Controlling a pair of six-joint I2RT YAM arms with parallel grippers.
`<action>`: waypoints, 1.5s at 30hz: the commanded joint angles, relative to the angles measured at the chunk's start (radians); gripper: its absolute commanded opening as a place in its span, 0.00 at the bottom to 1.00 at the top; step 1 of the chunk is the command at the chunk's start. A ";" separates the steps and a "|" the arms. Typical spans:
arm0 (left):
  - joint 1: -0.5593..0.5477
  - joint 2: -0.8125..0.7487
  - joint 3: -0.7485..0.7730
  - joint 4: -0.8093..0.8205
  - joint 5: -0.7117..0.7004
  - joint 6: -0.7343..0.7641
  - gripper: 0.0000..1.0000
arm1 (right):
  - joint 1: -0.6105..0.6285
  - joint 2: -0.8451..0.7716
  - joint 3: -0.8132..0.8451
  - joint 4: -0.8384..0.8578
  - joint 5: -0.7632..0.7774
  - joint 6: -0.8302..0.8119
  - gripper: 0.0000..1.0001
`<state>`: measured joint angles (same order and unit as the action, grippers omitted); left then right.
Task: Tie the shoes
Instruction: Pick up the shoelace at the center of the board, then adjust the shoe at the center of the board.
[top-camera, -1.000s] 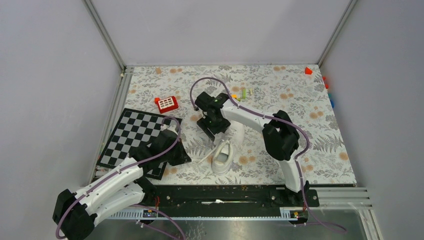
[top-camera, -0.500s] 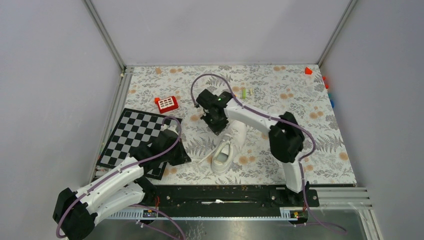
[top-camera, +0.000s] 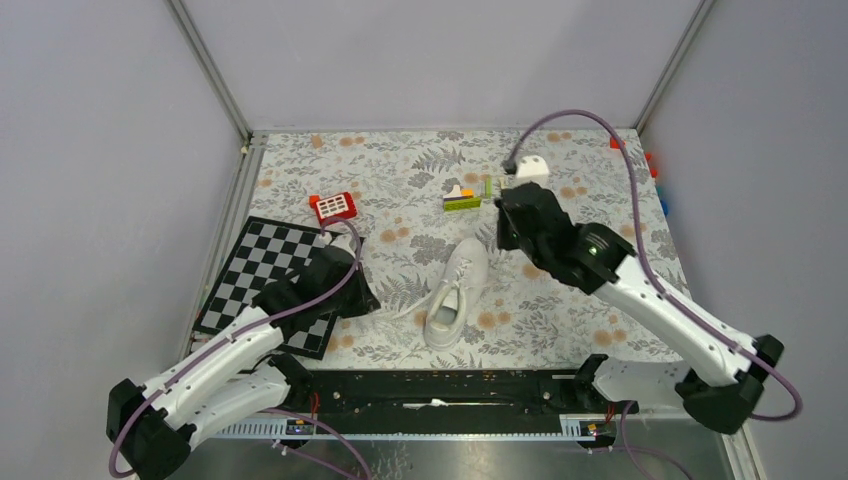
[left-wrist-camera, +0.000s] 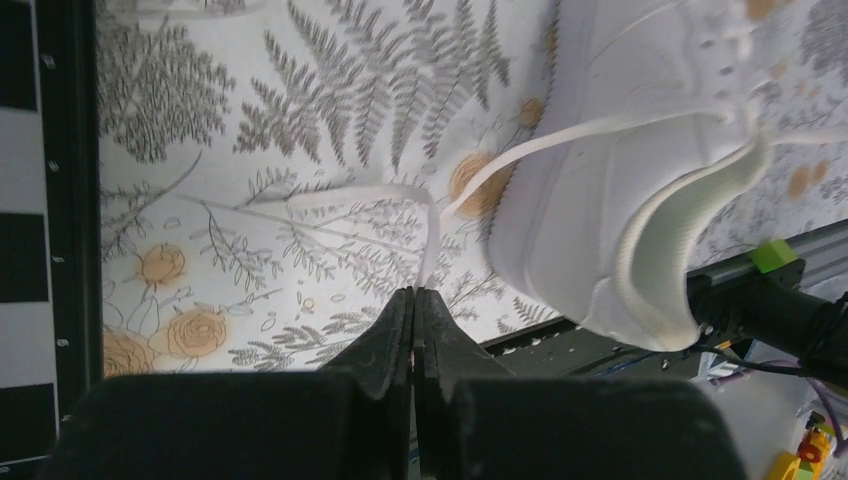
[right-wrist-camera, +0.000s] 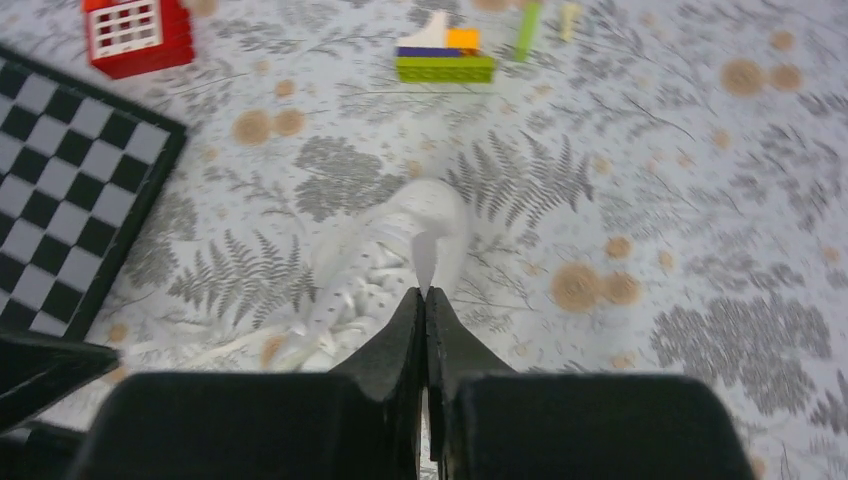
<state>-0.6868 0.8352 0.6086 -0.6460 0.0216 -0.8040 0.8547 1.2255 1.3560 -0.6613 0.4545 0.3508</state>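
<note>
A single white shoe (top-camera: 455, 290) lies in the middle of the floral mat, toe toward the back. In the left wrist view its heel and side (left-wrist-camera: 610, 200) fill the upper right. My left gripper (top-camera: 368, 300) sits just left of the shoe, shut on the end of a white lace (left-wrist-camera: 428, 235) that runs from its tips up and across to the shoe. My right gripper (top-camera: 505, 232) hovers by the toe on the right. It is shut on another white lace strip (right-wrist-camera: 425, 255) that leads from its tips to the blurred shoe (right-wrist-camera: 385, 265).
A black-and-white chessboard (top-camera: 265, 280) lies to the left, partly under my left arm. A red brick (top-camera: 333, 207) and a small pile of coloured bricks (top-camera: 463, 198) sit behind the shoe. A red piece (top-camera: 617, 141) lies in the back right corner. The black rail (top-camera: 450, 385) runs along the near edge.
My right arm rose from close by the shoe and moved a little to the right, and its jaws went from open to shut on a lace. The left arm shifted slightly; the shoe barely moved.
</note>
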 joint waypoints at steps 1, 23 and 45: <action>0.015 0.023 0.132 -0.002 -0.067 0.065 0.00 | -0.026 -0.151 -0.164 -0.046 0.199 0.159 0.00; 0.265 0.035 0.505 -0.077 -0.078 0.187 0.00 | -0.146 -0.618 -0.393 -0.395 0.436 0.416 0.00; 0.430 0.044 0.266 0.003 -0.055 0.134 0.00 | -0.318 -0.633 -0.516 -0.302 0.274 0.369 0.00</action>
<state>-0.2707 0.9230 0.8970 -0.6926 -0.0566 -0.6582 0.5724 0.5991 0.8543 -1.0061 0.7395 0.7269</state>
